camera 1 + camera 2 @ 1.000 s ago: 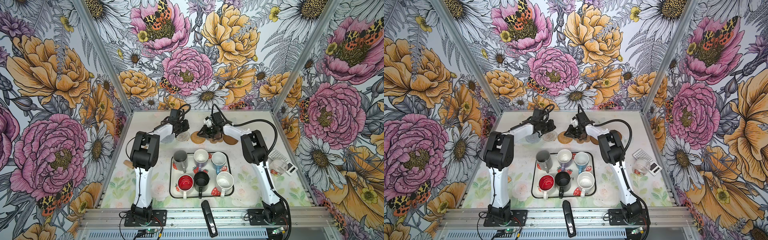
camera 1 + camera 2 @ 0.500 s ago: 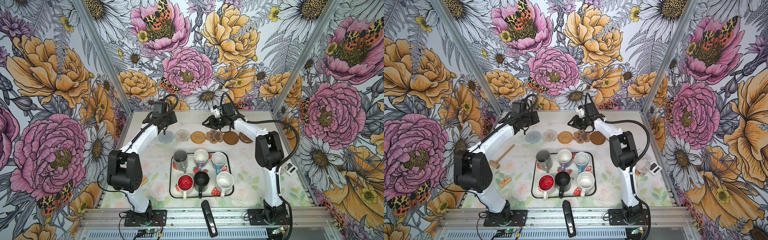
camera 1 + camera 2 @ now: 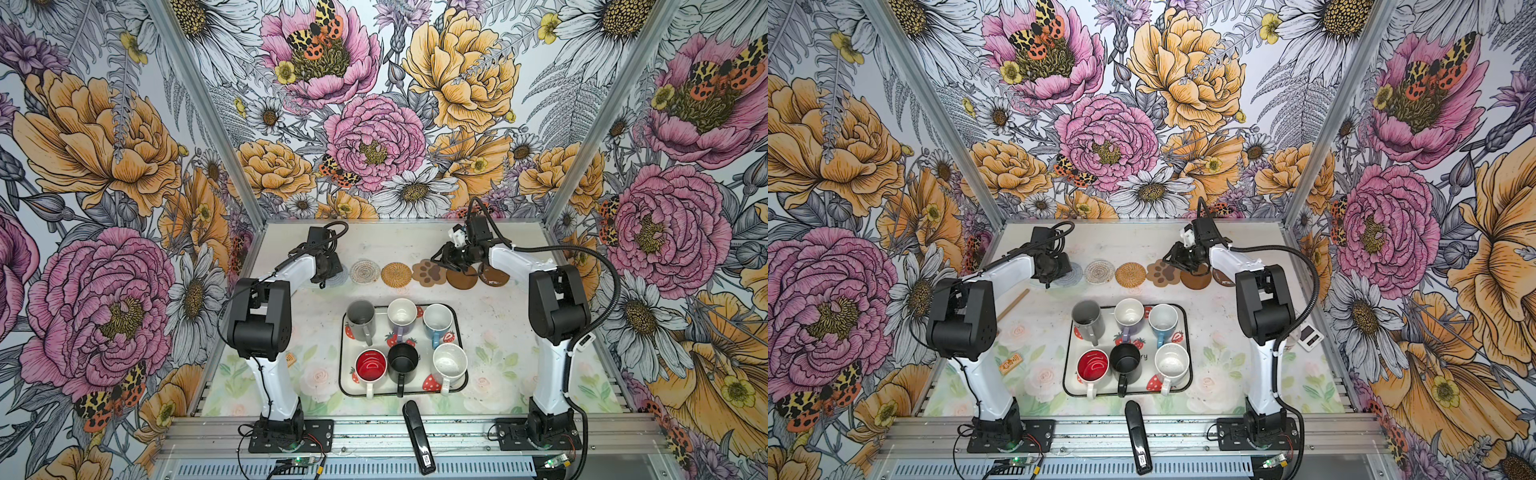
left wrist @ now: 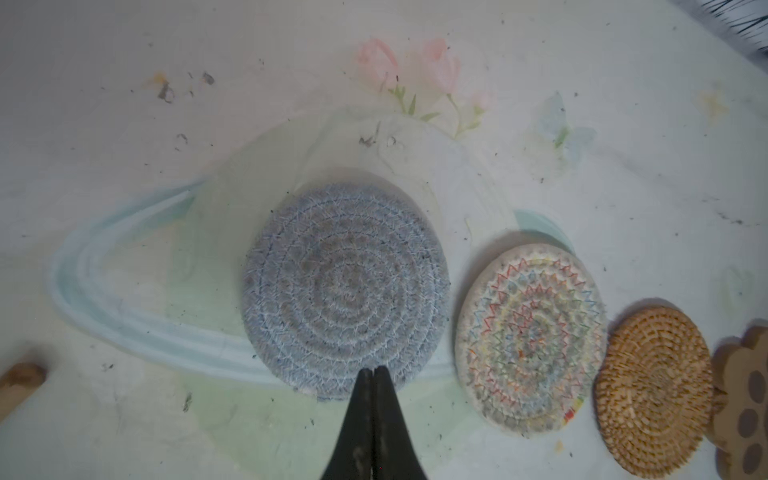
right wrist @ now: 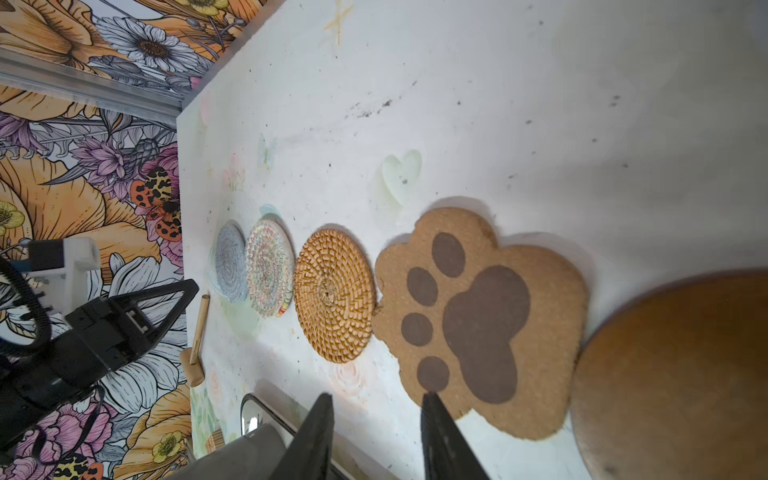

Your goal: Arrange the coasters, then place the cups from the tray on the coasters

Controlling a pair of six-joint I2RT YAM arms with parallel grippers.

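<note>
Cork, matt (grainy): paw coaster; woven, rough: rattan coaster.

Left gripper shifted toward 9 o'clock, tips now at the grey-blue coaster; right gripper shifted toward 3 o'clock, jaws wider, beside the paw coaster.

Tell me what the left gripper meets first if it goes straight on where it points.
The grey-blue crocheted coaster: in the left wrist view the shut left gripper aims at its near edge. Whether the tips touch it is unclear.
</note>
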